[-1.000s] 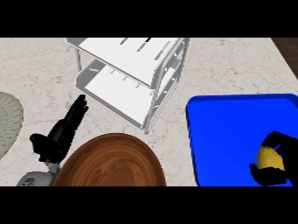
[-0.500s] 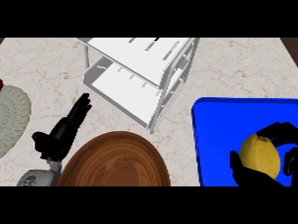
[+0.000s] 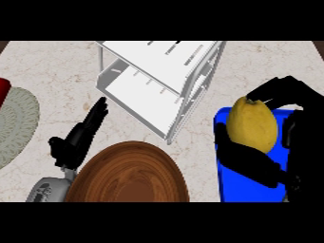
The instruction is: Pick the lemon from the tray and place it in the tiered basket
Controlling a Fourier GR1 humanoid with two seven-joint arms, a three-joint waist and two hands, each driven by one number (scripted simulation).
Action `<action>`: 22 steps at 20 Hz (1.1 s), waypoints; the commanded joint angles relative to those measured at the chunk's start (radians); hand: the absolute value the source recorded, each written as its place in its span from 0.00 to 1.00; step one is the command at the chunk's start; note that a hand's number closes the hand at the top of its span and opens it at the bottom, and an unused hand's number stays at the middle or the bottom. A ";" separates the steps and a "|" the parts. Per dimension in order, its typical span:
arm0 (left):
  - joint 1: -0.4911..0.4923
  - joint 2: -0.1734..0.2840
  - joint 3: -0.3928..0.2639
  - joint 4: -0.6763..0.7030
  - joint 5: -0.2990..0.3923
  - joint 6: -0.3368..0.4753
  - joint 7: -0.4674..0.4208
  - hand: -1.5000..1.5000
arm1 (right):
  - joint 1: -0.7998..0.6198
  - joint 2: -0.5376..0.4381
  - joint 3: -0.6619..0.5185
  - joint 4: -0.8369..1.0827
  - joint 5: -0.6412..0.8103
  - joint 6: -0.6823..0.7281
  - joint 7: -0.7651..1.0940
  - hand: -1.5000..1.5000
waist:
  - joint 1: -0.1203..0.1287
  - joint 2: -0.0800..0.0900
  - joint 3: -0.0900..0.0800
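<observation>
The right hand [image 3: 290, 137] had its fingers and thumb curled round the lemon [image 3: 252, 124], held above the blue tray [image 3: 229, 185]; carriage was in hand, next requiring leftward travel to the tiered basket [image 3: 161, 80].

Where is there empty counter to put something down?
Bare marble shows between the white tiered basket and the blue tray, and between the woven round mat and the basket. It is crowded low down, around the wooden plate.
</observation>
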State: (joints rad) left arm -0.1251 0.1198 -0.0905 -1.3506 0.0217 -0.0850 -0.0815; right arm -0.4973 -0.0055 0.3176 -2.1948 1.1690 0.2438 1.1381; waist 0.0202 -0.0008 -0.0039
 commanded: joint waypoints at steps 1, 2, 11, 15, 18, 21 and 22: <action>-0.021 0.009 0.005 -0.007 0.010 -0.017 0.021 0.50 | -0.244 0.005 -0.058 0.194 -0.058 0.016 0.231 1.00 | 0.017 0.003 0.001; -0.001 0.003 0.000 -0.002 0.007 -0.018 0.000 0.50 | -0.280 0.005 -0.068 0.250 -0.066 -0.025 0.225 1.00 | 0.017 0.004 0.001; -0.027 0.014 0.014 -0.011 0.025 -0.041 0.022 0.50 | -0.629 0.005 -0.257 0.707 -0.186 -0.114 0.172 1.00 | 0.033 0.007 0.002; -0.041 -0.028 -0.024 -0.010 -0.020 0.003 0.027 0.50 | -0.696 0.005 -0.242 0.940 -0.224 -0.232 0.110 1.00 | 0.037 0.011 0.002; -0.020 -0.047 -0.035 0.022 -0.037 0.016 -0.011 0.50 | -0.755 0.005 -0.312 1.089 -0.250 -0.295 0.031 1.00 | 0.038 0.017 0.002; -0.065 -0.029 -0.003 0.023 -0.005 -0.009 0.025 0.50 | -0.793 0.005 -0.287 1.204 -0.294 -0.371 -0.009 1.00 | 0.024 0.011 0.002; -0.005 -0.006 -0.011 0.005 -0.014 -0.026 -0.017 0.50 | -0.816 0.005 -0.288 1.266 -0.296 -0.412 -0.008 1.00 | 0.045 0.015 0.002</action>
State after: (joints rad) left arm -0.1477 0.0996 -0.1032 -1.3434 0.0078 -0.0936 -0.0798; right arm -1.2504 -0.0052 0.0260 -1.1036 0.9083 -0.0145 1.0741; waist 0.0553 0.0112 -0.0014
